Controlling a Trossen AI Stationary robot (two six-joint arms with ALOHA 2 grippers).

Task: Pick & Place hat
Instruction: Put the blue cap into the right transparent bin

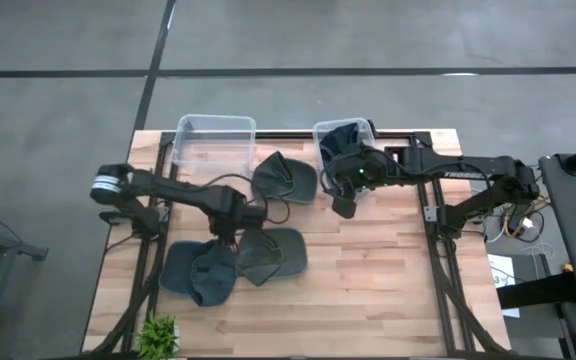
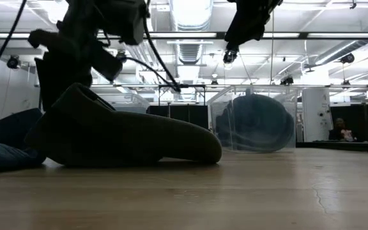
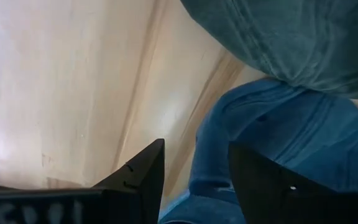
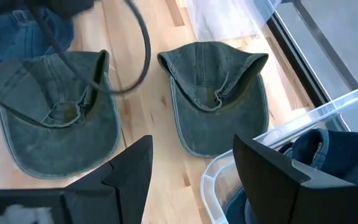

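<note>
Several hats lie on the wooden table. One green hat [image 1: 283, 178] [image 4: 219, 106] rests near the bins. Another green hat [image 1: 273, 255] [image 4: 61, 118] partly overlaps the blue hat [image 1: 198, 272] [image 3: 291, 137] near the front left. A dark blue hat [image 1: 343, 135] [image 4: 319, 155] sits inside the right clear bin [image 1: 368, 128]. My left gripper [image 1: 230, 228] [image 3: 194, 180] points down, open, above the blue hat's edge; one finger is over wood, the other over blue cloth. My right gripper [image 1: 343, 203] [image 4: 194, 180] hangs open and empty, slanting down beside the right bin.
An empty clear bin [image 1: 213, 140] stands at the far edge, left of the one with the hat. A small green plant [image 1: 158, 335] stands at the near left corner. Bare wood [image 1: 388, 280] stretches over the table's right half.
</note>
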